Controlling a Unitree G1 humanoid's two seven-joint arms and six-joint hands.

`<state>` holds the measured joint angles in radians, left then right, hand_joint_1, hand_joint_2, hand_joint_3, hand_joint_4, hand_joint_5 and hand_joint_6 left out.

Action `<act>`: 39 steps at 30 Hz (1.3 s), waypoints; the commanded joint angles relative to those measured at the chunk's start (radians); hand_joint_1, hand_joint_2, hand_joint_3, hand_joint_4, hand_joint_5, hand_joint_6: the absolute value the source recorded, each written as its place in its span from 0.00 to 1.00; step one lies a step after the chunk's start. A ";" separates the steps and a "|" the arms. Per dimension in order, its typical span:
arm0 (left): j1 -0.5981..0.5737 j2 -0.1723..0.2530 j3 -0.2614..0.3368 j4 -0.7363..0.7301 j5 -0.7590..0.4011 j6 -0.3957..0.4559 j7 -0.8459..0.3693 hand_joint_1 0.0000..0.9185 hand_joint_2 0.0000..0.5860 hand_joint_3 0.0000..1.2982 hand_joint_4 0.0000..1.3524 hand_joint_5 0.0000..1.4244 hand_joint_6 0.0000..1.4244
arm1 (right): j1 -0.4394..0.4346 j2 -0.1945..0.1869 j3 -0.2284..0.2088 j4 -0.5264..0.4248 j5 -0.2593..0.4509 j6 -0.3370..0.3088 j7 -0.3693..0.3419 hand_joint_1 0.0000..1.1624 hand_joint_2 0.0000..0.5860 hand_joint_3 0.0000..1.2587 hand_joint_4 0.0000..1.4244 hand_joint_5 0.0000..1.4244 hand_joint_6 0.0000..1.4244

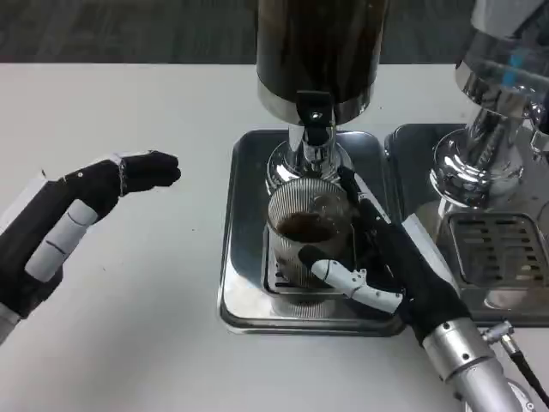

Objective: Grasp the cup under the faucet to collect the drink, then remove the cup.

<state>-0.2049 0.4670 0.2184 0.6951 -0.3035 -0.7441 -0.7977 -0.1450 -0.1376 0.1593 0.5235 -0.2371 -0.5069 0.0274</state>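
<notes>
A clear ribbed cup (307,233) with dark drink in its bottom stands on the drip grate below the black faucet (315,120) of the dark drink dispenser (319,51). My right hand (377,257) wraps the cup from the right: its thumb lies across the cup's front, its fingers run up behind the right side. My left hand (77,215) hovers over the bare table at the left, well away from the cup, fingers extended and holding nothing.
The cup's grate sits in a steel drip tray (244,283). A second dispenser (497,103) with its own tray and grate (497,249) stands at the right, close to my right forearm. White table (154,343) spreads to the left and front.
</notes>
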 commanded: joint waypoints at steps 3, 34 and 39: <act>0.015 0.015 0.006 0.016 0.017 0.004 0.010 0.00 0.25 0.29 0.25 0.19 0.13 | -0.030 -0.001 0.012 0.044 -0.002 -0.032 0.005 0.48 0.37 0.00 0.00 0.00 0.04; 0.004 0.057 0.005 0.073 0.058 0.002 0.028 0.00 0.31 0.32 0.28 0.20 0.13 | -0.101 0.028 0.057 0.195 -0.061 -0.087 -0.065 0.58 0.35 0.17 0.17 0.21 0.24; 0.007 0.061 0.004 0.074 0.062 0.001 0.029 0.00 0.33 0.32 0.29 0.20 0.13 | -0.098 0.034 0.066 0.203 -0.081 -0.095 -0.110 0.59 0.35 0.22 0.22 0.26 0.30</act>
<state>-0.2018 0.5137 0.2225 0.7605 -0.2570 -0.7441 -0.7765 -0.2561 -0.1162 0.2073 0.7055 -0.2949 -0.5971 -0.0722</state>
